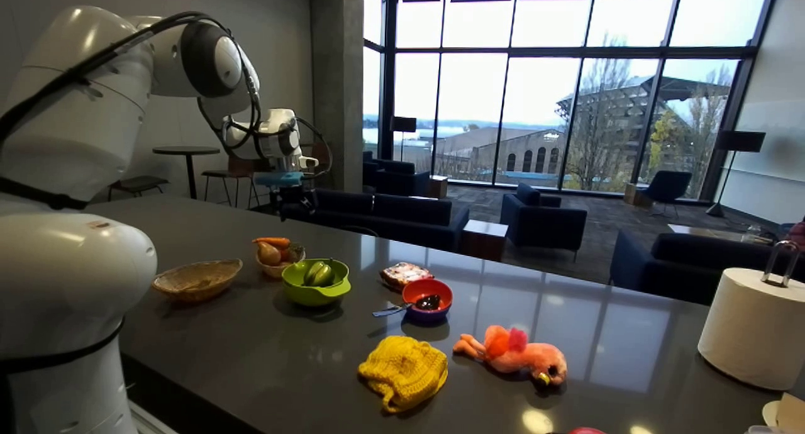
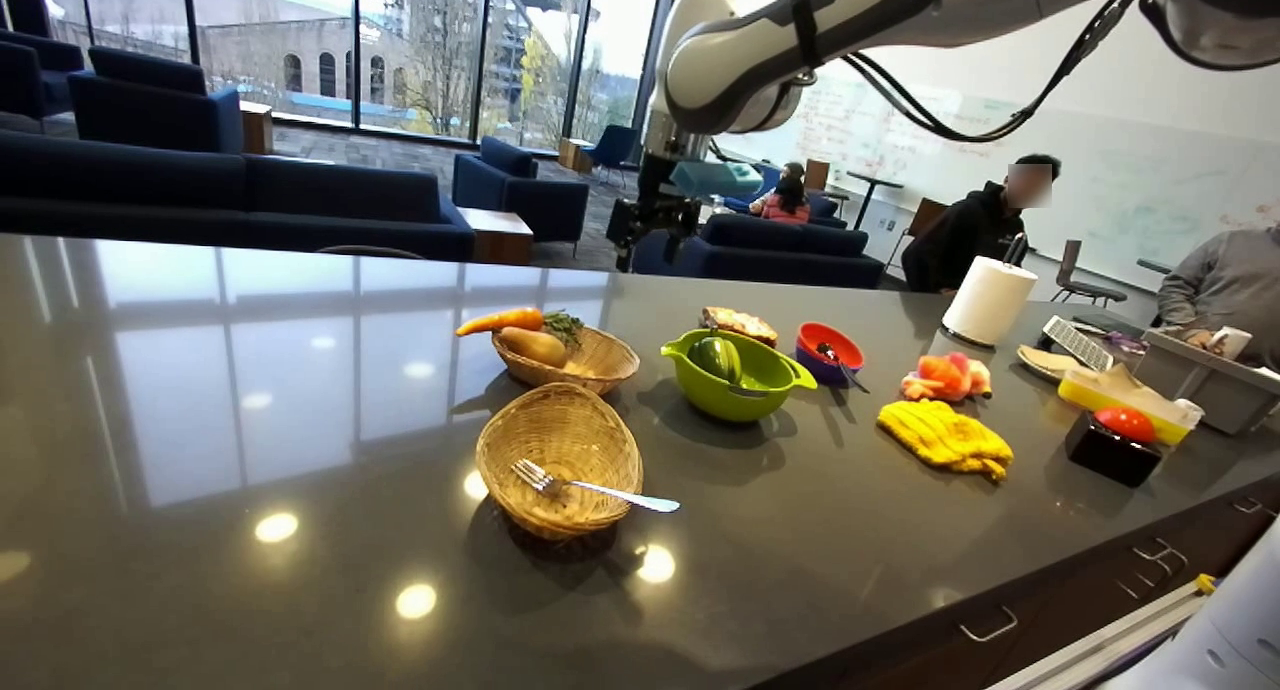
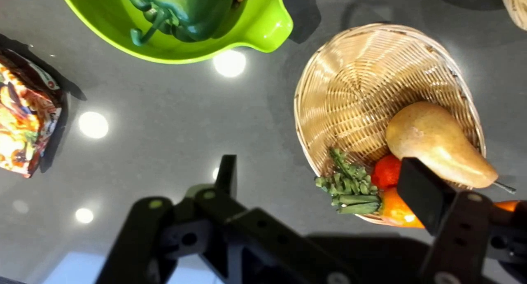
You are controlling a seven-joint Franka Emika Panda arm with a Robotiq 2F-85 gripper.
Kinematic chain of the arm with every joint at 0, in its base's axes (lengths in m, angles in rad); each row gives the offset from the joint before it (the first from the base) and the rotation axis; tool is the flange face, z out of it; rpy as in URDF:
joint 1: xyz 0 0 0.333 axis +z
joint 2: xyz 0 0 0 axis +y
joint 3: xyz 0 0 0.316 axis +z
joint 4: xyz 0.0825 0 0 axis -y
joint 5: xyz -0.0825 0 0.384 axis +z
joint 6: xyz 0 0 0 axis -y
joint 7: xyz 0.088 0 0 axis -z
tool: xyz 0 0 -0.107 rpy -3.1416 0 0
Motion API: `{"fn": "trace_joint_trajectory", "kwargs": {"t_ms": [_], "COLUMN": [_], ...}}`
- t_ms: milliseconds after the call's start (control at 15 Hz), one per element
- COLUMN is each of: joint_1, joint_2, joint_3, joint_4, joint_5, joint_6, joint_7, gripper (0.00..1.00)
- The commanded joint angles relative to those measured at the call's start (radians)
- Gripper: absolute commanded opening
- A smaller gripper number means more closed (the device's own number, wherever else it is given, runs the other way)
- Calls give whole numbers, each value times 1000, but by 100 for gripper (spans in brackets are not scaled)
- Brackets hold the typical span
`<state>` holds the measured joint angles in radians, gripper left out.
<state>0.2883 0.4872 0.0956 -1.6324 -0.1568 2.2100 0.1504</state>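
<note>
My gripper is open and empty. It hangs well above the counter in both exterior views. Nearest below it in the wrist view is a wicker basket. The basket holds a pear, an orange carrot with a leafy green top and a small red item. One finger hides part of the carrot. A lime-green bowl with a green pepper stands beside the basket. A second wicker basket holds a fork.
A printed packet, a red and purple bowl with a utensil, a yellow knitted cloth and a pink plush bird lie on the grey counter. A paper towel roll and a black box with a red dome stand farther along.
</note>
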Motion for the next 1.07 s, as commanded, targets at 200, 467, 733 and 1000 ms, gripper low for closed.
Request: {"fn": "trace_joint_trajectory", "kwargs": {"t_ms": [200,467,733,1000], "joint_1": [33,46,39,29], "joint_2": [103,159,199,234], "joint_3": [31,47,69,100], "joint_4": [135,200,247,286], "joint_5": [0,5,13,26], "joint_6": [-54,-57,-47,-32], "joint_7": [-28,-67,-158,-279], "gripper": [100,100,100,100]}}
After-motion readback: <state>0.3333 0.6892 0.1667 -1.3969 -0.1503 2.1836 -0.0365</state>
